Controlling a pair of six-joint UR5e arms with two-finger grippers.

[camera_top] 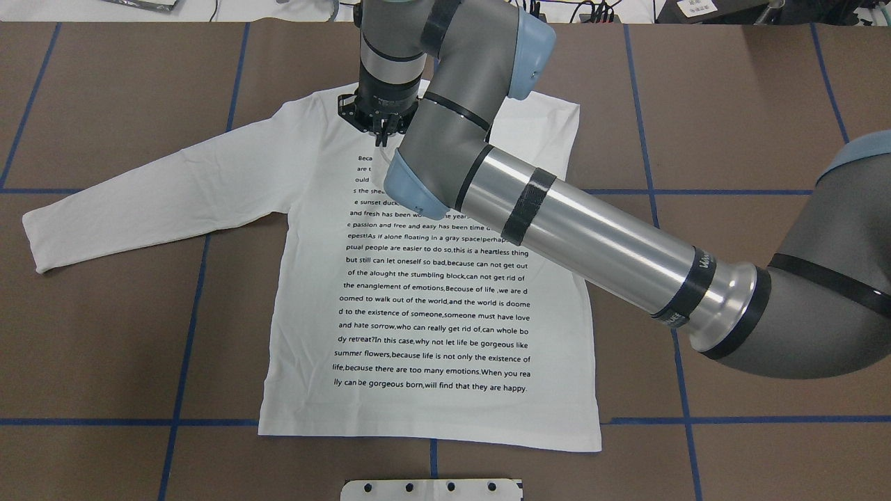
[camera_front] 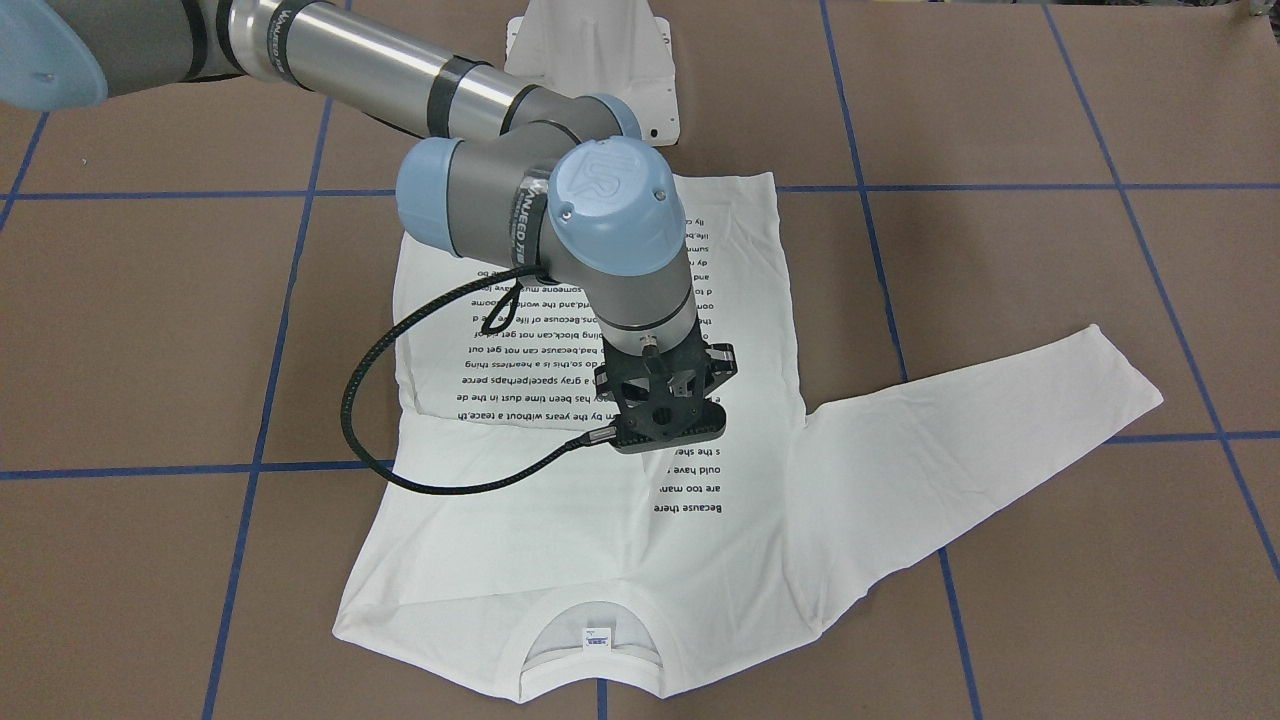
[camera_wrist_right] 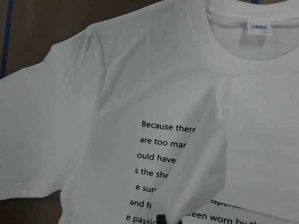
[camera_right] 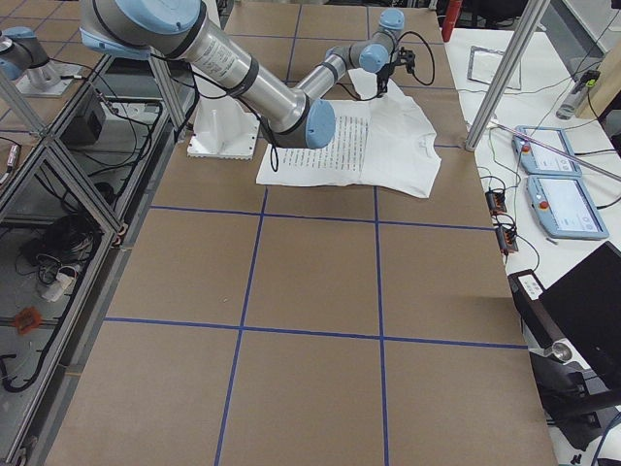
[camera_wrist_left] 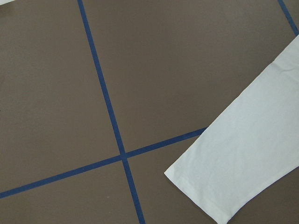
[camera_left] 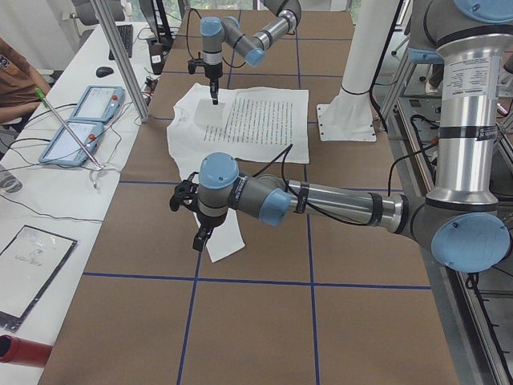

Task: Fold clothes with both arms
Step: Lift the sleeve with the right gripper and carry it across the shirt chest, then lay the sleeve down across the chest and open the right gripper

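Cotton shirt point(camera_top: 431, 410) print-up; sleeve point(camera_wrist_right: 201, 163) folded below collar point(camera_wrist_right: 202, 42), pinched by right gripper point(camera_top: 381, 132), plainest from wrist view; left gripper point(camera_left: 202, 238): empty.

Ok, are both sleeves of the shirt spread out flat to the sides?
No: only one sleeve stretches out sideways on the table, while the other sleeve lies folded across the printed text.

A white shirt point(camera_wrist_right: 88, 88) lies on the brown table point(camera_wrist_right: 37, 18), a fold of cloth point(camera_wrist_right: 201, 172) covering its black text point(camera_wrist_right: 156, 140) on the right.
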